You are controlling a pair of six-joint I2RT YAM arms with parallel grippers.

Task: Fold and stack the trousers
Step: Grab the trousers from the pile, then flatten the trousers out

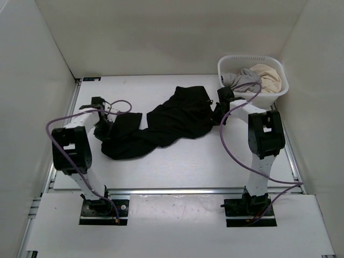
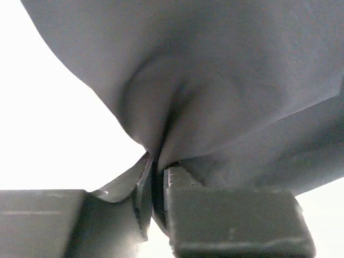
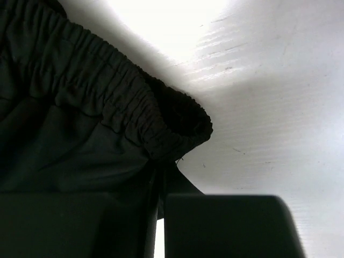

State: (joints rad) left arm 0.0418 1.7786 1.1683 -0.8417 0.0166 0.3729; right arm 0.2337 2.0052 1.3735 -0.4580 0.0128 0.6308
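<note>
We've got the trousers lying crumpled across the middle of the table, with the waistband at the right end. Our left hand pinches a fold of black cloth at the left end. Our right hand is clamped on the cloth just below the elastic waistband. At the far right, a white basket holds a grey garment and a beige garment.
</note>
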